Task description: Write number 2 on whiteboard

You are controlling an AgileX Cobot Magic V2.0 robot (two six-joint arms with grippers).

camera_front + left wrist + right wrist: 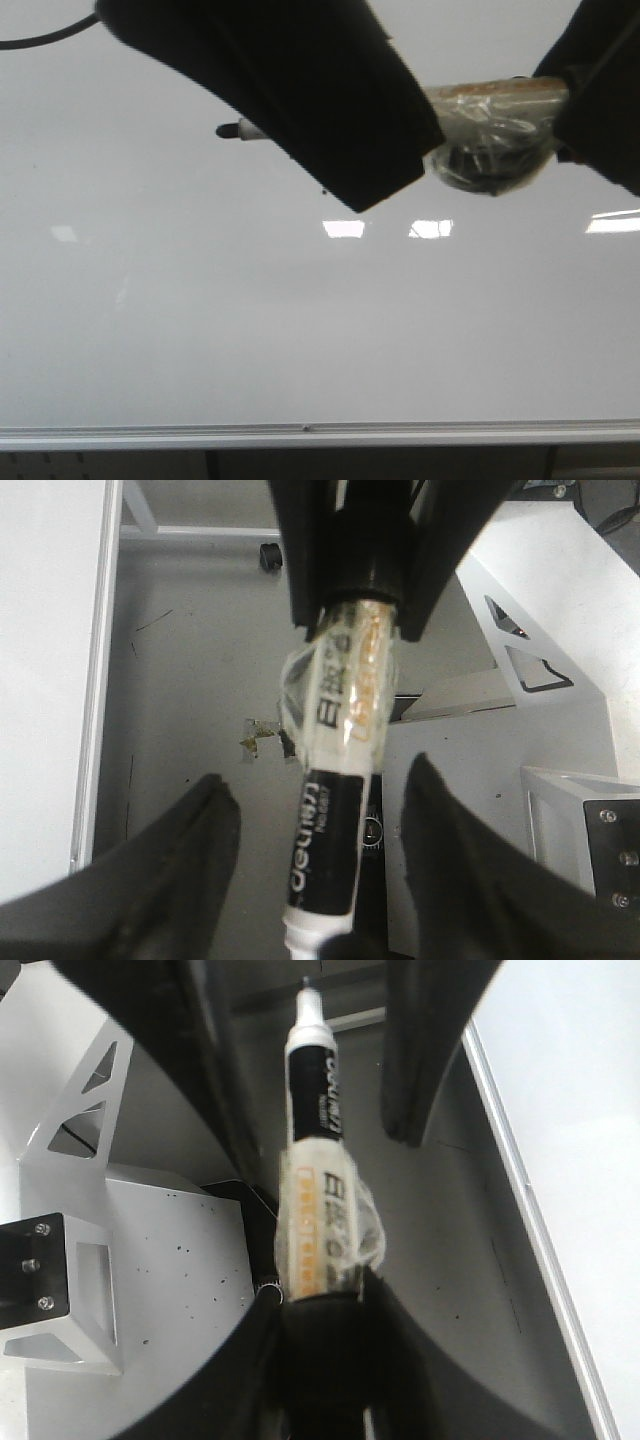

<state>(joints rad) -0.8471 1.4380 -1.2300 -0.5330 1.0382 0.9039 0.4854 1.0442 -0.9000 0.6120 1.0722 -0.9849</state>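
Right gripper (pixel 320 1330) is clamped tight round the tape-wrapped end of the marker (pixel 318 1170), pen lying level above the whiteboard (pixel 300 330), black tip (pixel 228 131) poking out toward the robot's left. Left gripper (pixel 320 880) sits with fingers (pixel 170 870) spread wide either side of the barrel, gripping nothing. Board surface shows only bright reflections; the number 2 can't be made out
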